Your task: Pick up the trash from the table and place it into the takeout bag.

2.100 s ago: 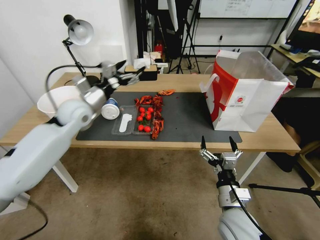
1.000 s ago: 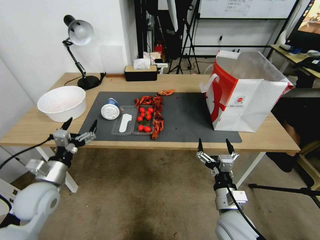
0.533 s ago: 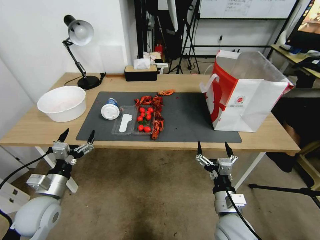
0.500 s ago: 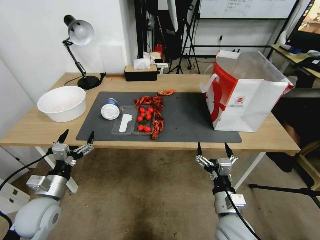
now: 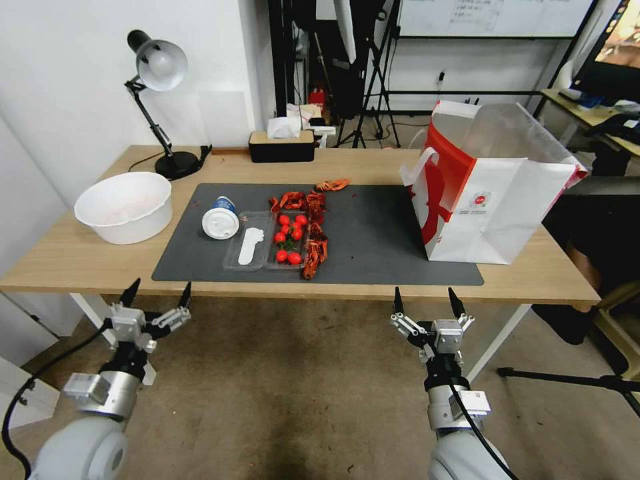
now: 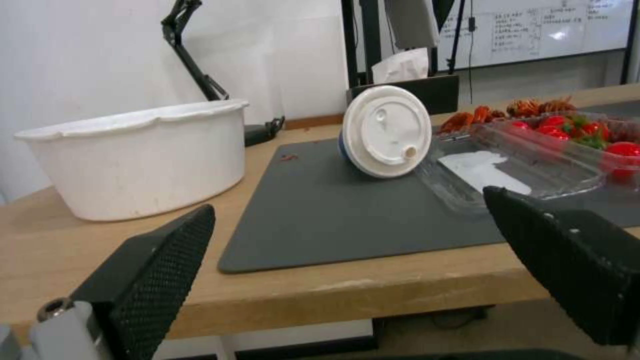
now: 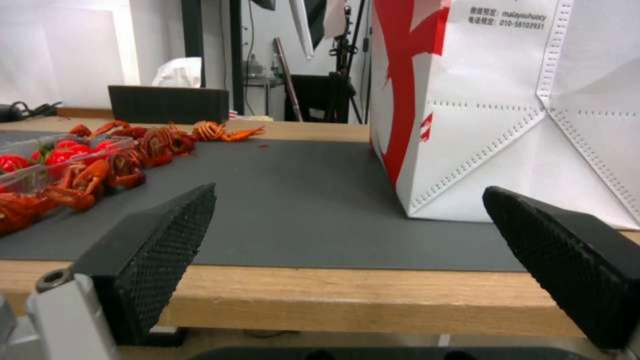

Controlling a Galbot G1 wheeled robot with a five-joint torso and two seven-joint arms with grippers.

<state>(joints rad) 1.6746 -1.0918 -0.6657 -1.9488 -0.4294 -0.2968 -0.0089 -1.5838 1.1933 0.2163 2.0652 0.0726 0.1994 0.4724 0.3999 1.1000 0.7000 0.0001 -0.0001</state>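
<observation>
The left gripper [image 5: 157,294] has been lowered in front of the light-wood table [image 5: 80,257] edge, alongside the right gripper [image 5: 423,299], fingers of both spread apart and empty; the blue-white lidded cup [image 5: 220,218] is left on the mat, outside the red-and-white takeout bag [image 5: 490,187].

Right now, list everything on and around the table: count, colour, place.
Takeout bag: one, white with red sides, upright on the mat's right end.
Cup: one, blue-white with white lid, on its side, mat's left part.
Clear tray: one, on the mat, beside the cup.
Tomatoes: several, red, in the tray.
Crayfish shells: several, red, around the tray.
Bowl: one, white, table's left.
Lamp: one, black, back left.
Tissue box: one, black, back edge.
Left hand: open, in front of the table's front edge.
Right hand: open, in front of the front edge.
</observation>
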